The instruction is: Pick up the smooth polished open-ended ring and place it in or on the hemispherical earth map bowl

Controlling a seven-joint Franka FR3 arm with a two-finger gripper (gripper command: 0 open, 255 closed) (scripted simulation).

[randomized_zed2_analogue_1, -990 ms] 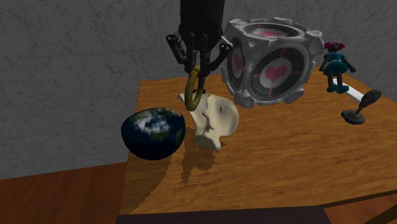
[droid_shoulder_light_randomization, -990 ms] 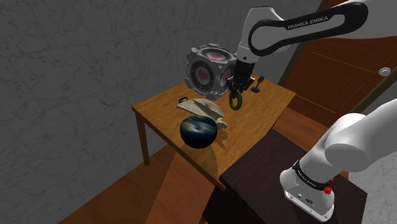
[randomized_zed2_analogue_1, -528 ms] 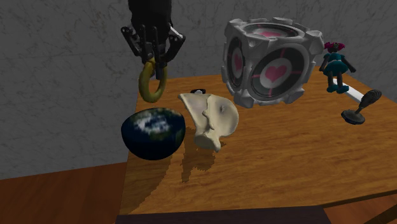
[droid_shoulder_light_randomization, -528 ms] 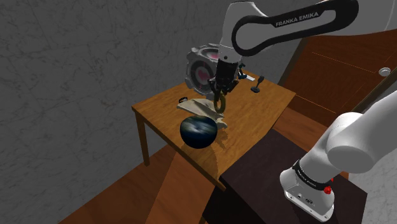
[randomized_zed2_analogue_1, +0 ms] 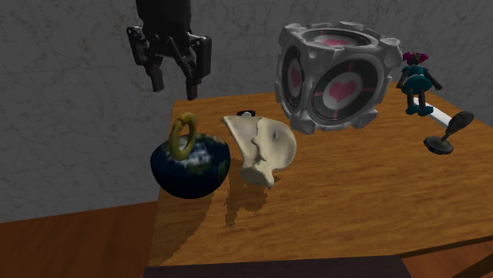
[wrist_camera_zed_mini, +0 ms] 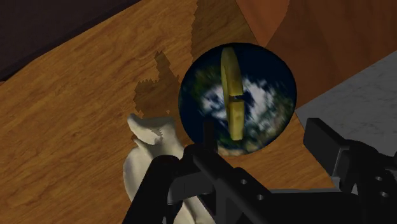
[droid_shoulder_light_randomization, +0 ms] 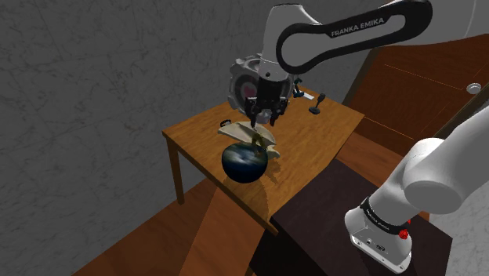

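1. Gripper (randomized_zed2_analogue_1: 174,85): the two black fingers stand wide apart and clasp nothing. In the second exterior view the hand hangs in the air above the table's rear corner, fingertips pointing down. It is above the bowl and well clear of it. In the wrist view the gripper (wrist_camera_zed_mini: 261,143) looks straight down into the bowl, and the ring lies between the lines of the two fingers without touching either.

2. Gold ring (randomized_zed2_analogue_1: 176,146): it is smooth and open-ended, and stands upright on edge. Its lower part is inside the rim of the earth map bowl (randomized_zed2_analogue_1: 190,174) and its upper part rises above the rim. In the wrist view the ring (wrist_camera_zed_mini: 230,83) appears edge-on across the middle of the bowl (wrist_camera_zed_mini: 270,83). Whether it has come to rest there cannot be determined.

3. Bowl: a dark blue hemisphere with white cloud and green land markings. It sits at the edge of the wooden table (randomized_zed2_analogue_1: 355,197), on the second exterior view's left. In the shoulder view the bowl (droid_shoulder_light_randomization: 243,163) is at the table's (droid_shoulder_light_randomization: 333,125) near edge, below the gripper (droid_shoulder_light_randomization: 261,118).

4. Adjacent items:
- A cream bone-shaped piece (randomized_zed2_analogue_1: 265,150) lies just beside the bowl, between it and a grey cube with pink hearts (randomized_zed2_analogue_1: 336,75).
- A small doll in a teal dress (randomized_zed2_analogue_1: 416,79) stands beyond the cube.
- A black stemmed object (randomized_zed2_analogue_1: 446,133) lies near the doll.

5. Surroundings: a grey mottled wall (randomized_zed2_analogue_1: 79,103) stands behind the table.
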